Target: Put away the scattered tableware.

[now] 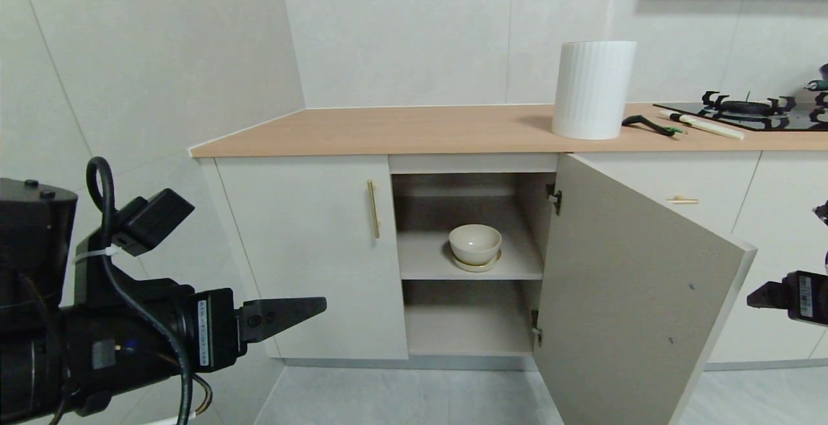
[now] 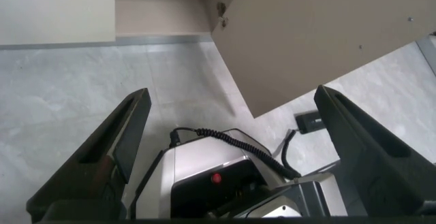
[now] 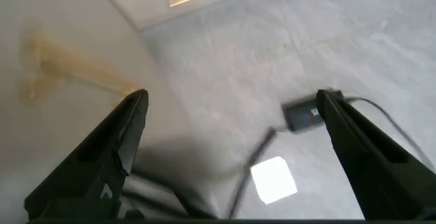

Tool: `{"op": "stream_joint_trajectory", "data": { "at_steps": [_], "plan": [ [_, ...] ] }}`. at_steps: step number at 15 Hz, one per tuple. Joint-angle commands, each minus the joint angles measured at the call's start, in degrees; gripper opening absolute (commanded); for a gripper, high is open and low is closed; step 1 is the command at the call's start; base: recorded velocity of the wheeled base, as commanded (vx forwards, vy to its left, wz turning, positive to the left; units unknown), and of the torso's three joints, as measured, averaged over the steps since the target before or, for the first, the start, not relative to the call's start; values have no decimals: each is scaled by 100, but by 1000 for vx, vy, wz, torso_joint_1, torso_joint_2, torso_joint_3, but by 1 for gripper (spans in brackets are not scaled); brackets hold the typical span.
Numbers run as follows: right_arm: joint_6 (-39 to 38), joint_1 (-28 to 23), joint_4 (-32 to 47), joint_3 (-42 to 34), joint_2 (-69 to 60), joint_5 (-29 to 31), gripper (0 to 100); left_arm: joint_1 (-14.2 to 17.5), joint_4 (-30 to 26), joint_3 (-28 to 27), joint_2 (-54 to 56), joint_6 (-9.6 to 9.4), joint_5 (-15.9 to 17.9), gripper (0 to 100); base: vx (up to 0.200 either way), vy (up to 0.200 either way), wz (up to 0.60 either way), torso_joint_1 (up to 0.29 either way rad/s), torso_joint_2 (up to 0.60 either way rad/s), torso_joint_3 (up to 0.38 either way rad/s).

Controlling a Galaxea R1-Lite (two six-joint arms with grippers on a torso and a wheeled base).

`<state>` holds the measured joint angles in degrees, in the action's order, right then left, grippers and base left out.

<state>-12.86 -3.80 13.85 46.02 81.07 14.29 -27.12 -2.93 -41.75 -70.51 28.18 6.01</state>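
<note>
Left tool [image 2: 231, 96] and right tool [image 3: 231, 96] both hang spread wide apart, holding nothing, and the bowl [image 1: 475, 242] sits on a saucer [image 1: 477, 266] on the middle shelf [image 1: 427, 260] of the open cabinet [image 1: 310, 257].

walls [image 1: 401, 30]: white tile | counter [image 1: 401, 129]: wood | cab door [image 1: 621, 295]: open | floor [image 1: 401, 396]: grey, prob. stone tile

I can read nothing from here. A white sticker [image 1: 204, 332] on my left arm [image 1: 129, 341] carries a line of small print running lengthwise, too fine to make out. A second white sticker [image 1: 805, 295] on the right arm [image 1: 790, 305] is equally illegible. The small black box [image 3: 308, 115] on the floor [image 3: 225, 54] shows only a blurred pale patch.
</note>
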Motion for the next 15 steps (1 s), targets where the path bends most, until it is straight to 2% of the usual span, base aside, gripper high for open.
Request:
{"op": "stream_joint_trajectory", "data": {
  "at_steps": [1,4,10,12,15],
  "plan": [
    [-147,-24,-242,-49,366,-22,100,-3,3,0,-7,3,5,100,0,0,0,0,0,0],
    [-278,38,-480,-128,515,-31,100,-3,3,-8,-7,3,5,100,0,0,0,0,0,0],
    [-665,688,-691,-190,656,-31,100,-3,3,-17,20,12,-3,100,0,0,0,0,0,0],
    [-674,925,-682,-190,656,-40,100,-3,3,-26,20,12,-3,100,0,0,0,0,0,0],
    [-691,1576,-682,-128,761,-365,100,-3,11,-35,2,20,-21,100,0,0,0,0,0,0]
  ]
}}
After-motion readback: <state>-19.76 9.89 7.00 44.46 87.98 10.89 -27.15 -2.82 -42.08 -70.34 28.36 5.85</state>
